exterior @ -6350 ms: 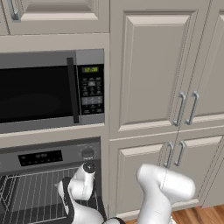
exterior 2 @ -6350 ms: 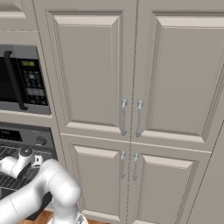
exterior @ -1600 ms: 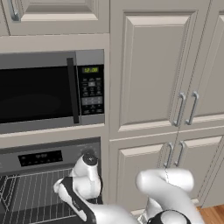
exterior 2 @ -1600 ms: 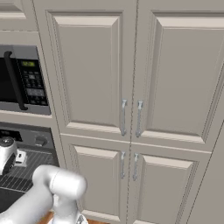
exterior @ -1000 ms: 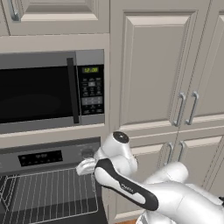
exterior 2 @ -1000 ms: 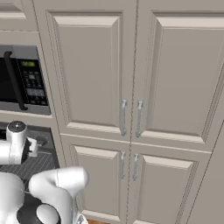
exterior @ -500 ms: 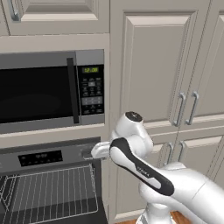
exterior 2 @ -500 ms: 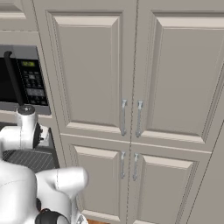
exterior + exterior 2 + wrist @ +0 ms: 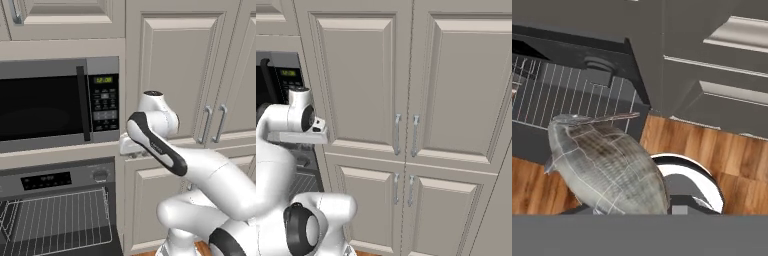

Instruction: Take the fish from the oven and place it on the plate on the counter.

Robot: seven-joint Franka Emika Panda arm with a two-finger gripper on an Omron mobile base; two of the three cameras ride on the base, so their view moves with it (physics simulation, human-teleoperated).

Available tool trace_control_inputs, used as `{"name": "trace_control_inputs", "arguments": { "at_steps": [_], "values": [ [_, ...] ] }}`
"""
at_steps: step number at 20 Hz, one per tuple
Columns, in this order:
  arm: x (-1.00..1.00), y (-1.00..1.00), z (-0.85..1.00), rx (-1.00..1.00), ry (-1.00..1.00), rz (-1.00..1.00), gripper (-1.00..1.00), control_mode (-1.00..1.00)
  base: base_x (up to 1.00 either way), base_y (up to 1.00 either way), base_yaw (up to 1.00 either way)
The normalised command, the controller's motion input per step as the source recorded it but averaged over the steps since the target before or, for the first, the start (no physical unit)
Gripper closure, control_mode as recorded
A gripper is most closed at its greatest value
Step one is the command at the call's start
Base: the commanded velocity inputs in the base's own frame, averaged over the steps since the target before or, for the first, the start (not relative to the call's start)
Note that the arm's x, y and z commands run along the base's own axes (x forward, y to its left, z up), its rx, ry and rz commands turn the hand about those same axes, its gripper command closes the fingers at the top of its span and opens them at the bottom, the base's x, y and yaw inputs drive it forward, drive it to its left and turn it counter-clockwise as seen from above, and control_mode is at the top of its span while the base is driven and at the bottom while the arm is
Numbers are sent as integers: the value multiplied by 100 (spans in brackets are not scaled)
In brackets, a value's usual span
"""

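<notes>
In front of the cabinet doors (image 9: 180, 75), beside the microwave (image 9: 55, 102), the white arm is raised high. In the left base view it rises from the lower right, bends back in a thick elbow, and its last link reaches to the left at the height of the microwave's bottom edge, ending near the gap between the microwave and the oven (image 9: 55, 210). In the right base view the wrist stands at the left, level with the microwave keypad, with its flat end turned to the right.

In the hand view the camera looks down past the fish (image 9: 607, 167), which hangs close under the hand and takes up the lower left of the picture. The fish is silvery grey with a net of pale lines on its side. Its long axis runs in that view from upper left to lower right; the narrow end with thin spines points to the upper left, toward the open oven, and the broad end goes out of sight at the bottom edge, where the gripper is. The fingertips are hidden there, so I cannot tell from the pictures how the gripper stands or whether it pinches the fish.

Under the fish lies the wooden floor (image 9: 712, 150). The wire rack (image 9: 567, 100) of the oven is at the upper left.
</notes>
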Motion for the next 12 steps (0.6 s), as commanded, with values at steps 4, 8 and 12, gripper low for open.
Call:
{"name": "trace_control_inputs", "arguments": {
  "at_steps": [4, 8, 12],
  "values": [
    [-19, -44, 38, -7, -1, -1, 100, -100, 0, 0, 0],
    [-49, -52, 29, -2, -11, 0, 100, -100, 0, 0, 0],
    [-61, -44, 31, 0, -16, 0, 100, -100, 0, 0, 0]
  ]
}}
